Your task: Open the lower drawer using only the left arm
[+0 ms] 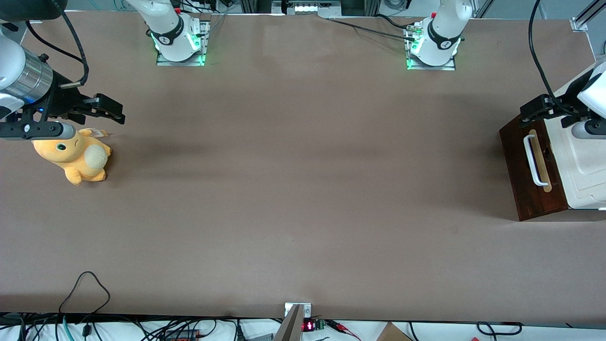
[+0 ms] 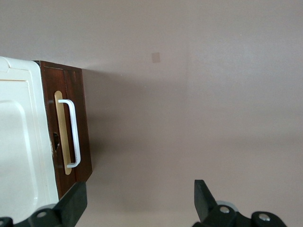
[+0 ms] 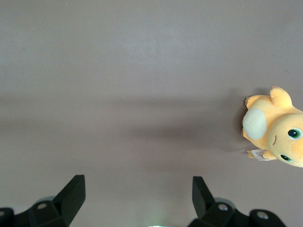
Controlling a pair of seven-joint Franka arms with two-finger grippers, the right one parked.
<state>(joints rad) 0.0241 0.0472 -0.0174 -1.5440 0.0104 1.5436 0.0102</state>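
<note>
The lower drawer (image 1: pixel 532 182) has a dark reddish-brown front with a white bar handle (image 1: pixel 532 161) on a tan strip. It sits against the cream-white cabinet (image 1: pixel 587 166) at the working arm's end of the table and looks closed. My left arm's gripper (image 1: pixel 532 110) hovers above the drawer's end farther from the front camera, not touching the handle. In the left wrist view the drawer front (image 2: pixel 83 142) and handle (image 2: pixel 73 135) show beside the cabinet (image 2: pixel 19 142). The gripper (image 2: pixel 139 201) is open and empty over bare table in front of the drawer.
An orange plush toy (image 1: pixel 78 156) lies toward the parked arm's end of the table; it also shows in the right wrist view (image 3: pixel 277 130). Brown table (image 1: pixel 303 189) spreads in front of the drawer. Cables (image 1: pixel 85 293) lie at the edge nearest the front camera.
</note>
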